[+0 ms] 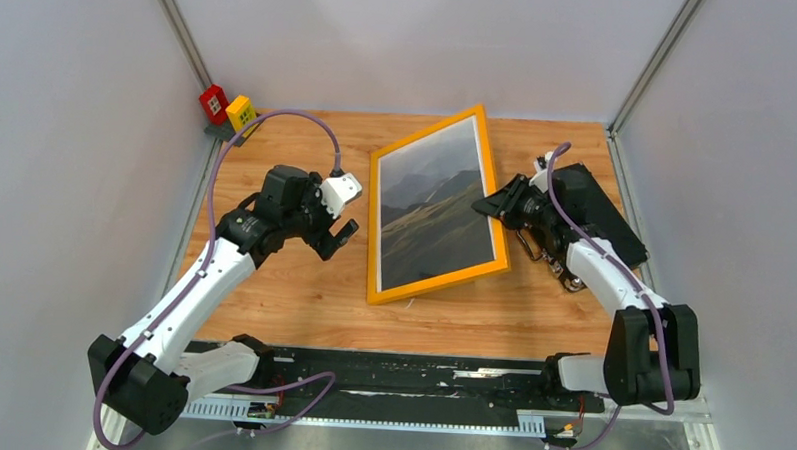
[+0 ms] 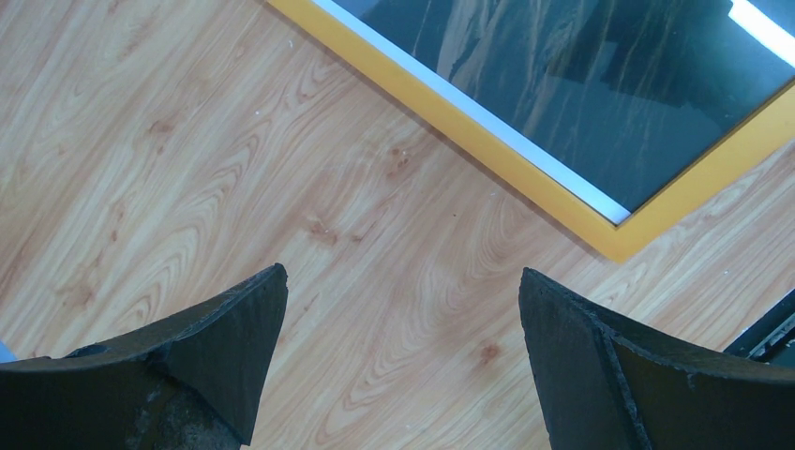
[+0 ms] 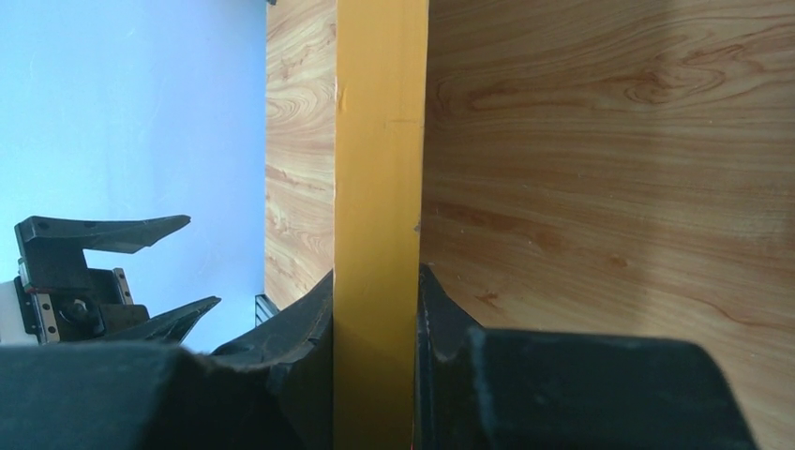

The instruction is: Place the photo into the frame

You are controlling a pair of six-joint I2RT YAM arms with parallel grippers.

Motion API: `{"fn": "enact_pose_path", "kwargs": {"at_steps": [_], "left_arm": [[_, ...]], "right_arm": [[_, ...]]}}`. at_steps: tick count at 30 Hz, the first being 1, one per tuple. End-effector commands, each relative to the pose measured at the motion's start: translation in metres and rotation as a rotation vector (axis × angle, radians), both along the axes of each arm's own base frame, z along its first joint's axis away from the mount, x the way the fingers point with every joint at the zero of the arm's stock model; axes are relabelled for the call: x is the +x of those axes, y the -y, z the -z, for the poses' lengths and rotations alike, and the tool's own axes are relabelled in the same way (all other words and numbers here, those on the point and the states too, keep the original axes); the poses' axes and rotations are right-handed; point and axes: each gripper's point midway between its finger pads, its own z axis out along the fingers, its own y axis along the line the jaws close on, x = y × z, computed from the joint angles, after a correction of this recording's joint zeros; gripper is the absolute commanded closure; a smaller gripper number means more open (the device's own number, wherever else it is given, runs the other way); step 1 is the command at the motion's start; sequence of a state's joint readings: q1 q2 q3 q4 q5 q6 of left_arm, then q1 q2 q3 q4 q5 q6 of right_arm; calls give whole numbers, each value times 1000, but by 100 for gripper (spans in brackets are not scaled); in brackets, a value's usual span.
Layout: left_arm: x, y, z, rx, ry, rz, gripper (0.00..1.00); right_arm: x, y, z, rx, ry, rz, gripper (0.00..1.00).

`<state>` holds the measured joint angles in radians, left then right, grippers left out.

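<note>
The photo (image 1: 430, 211) shows through the pane of the frame (image 1: 478, 138), which sits mid-worktop (image 1: 292, 291), orange face up, its right side apparently raised. The right hand (image 1: 502, 204) is clamped narrowly on the right rail. The left hand (image 1: 336, 235) hovers spread wide and empty just beside the left rail. The probable step is laying the loaded frame flat: lower the right rail slowly, pivot on the left rail, release only once flat, and brace with the left hand against sliding. The right forearm reaches inward; the left wrist pitches downward.
</note>
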<state>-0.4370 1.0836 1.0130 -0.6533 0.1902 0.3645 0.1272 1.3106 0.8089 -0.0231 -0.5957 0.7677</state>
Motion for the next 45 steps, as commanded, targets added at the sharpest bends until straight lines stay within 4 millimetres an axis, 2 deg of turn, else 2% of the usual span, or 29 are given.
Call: {"fn": "enact_pose_path", "kwargs": {"at_steps": [1,7,16,21,32,45], "left_arm": [[3,5,-6,-31,24,11,0],[1,4,-4,-26,18,18,0],[0,3,-4,-22,20,23,0],[-1,3,-2,-17,16,24,0],[-2,2,9,4,-10,30,0],[-1,3,9,4,-14,33,0]], "right_arm": [[24,0,-25,-9,215,-7,75],[25,-2,0,-34,200,-23,69],[22,-11,39,-43,189,-94,49],[22,-16,58,-54,180,-152,46],[17,-16,114,-131,102,-248,41],[19,-8,154,-233,-30,-276,31]]}}
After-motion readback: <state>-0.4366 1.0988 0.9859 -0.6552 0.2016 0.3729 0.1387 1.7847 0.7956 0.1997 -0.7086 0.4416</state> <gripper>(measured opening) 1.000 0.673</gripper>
